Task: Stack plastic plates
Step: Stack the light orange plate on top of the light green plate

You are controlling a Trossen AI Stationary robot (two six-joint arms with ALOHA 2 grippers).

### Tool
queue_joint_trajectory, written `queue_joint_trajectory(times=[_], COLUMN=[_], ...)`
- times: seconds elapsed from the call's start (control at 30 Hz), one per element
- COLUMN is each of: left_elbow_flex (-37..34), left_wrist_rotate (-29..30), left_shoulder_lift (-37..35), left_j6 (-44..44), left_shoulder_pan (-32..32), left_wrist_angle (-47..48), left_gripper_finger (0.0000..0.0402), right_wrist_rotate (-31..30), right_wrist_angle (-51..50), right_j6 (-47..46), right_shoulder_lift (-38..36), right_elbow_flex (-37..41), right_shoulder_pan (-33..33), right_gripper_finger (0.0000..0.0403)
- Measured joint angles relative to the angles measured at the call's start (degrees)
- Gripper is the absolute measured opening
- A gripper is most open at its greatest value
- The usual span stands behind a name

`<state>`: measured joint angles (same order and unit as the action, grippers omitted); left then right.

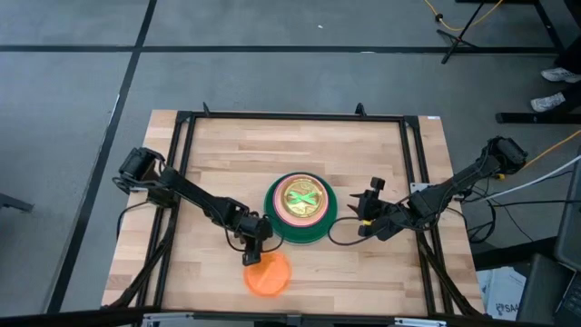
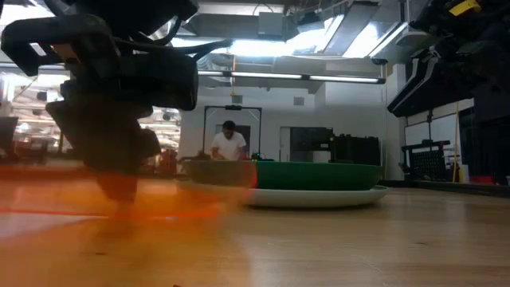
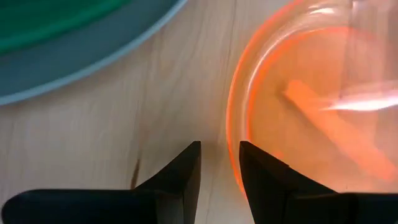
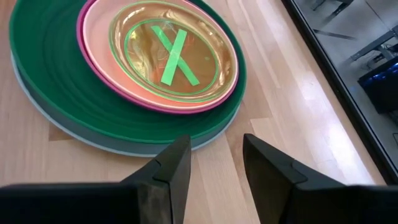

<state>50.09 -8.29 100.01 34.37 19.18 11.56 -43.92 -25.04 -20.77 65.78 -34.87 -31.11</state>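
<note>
A stack of plates (image 1: 300, 209) sits mid-table: a dark green plate on a light blue one, then magenta, peach and a translucent green plate with a green X (image 4: 171, 53). In the low view the stack (image 2: 319, 182) rests flat on the wood. A small orange plate (image 1: 267, 274) lies alone toward the near edge. My left gripper (image 1: 257, 250) hovers at that plate's far rim, fingers open with a narrow gap (image 3: 221, 171). My right gripper (image 1: 365, 214) waits open (image 4: 214, 165) just right of the stack. My left gripper comes from above, pointing down, at the orange plate's far rim (image 3: 235, 134). One finger (image 3: 264, 180) overlaps the rim and the other stands over bare wood outside it. I cannot tell whether either finger touches the plate, which lies flat on the table.
A black frame (image 1: 290, 116) borders the wooden table. Bare wood lies left of the stack and along the far side. The light blue plate's rim (image 3: 93, 59) is close beside my left gripper. A person stands in the room far behind the table (image 2: 229, 143).
</note>
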Motion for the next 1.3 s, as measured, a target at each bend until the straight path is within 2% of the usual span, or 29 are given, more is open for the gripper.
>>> queue_joint_trajectory(times=[0.47,0.77,1.3], left_elbow_flex=[0.04,0.22,-0.02], left_wrist_rotate=[1.8,5.48,9.0], left_shoulder_lift=[0.02,-0.13,-3.26], left_j6=[-1.75,-3.34,-3.12], left_shoulder_pan=[-0.57,-0.61,-1.95], left_wrist_angle=[0.84,4.94,15.1], left_gripper_finger=[0.0105,0.0105,0.0095], right_wrist_rotate=[-0.58,-2.98,-2.58], right_wrist_angle=[0.09,0.09,0.95], right_j6=[-0.42,-0.41,-0.4], right_shoulder_lift=[0.0,0.0,0.04], right_elbow_flex=[0.0,0.0,0.0], right_shoulder_pan=[0.01,0.02,0.02], right_gripper_finger=[0.0138,0.0138,0.0138])
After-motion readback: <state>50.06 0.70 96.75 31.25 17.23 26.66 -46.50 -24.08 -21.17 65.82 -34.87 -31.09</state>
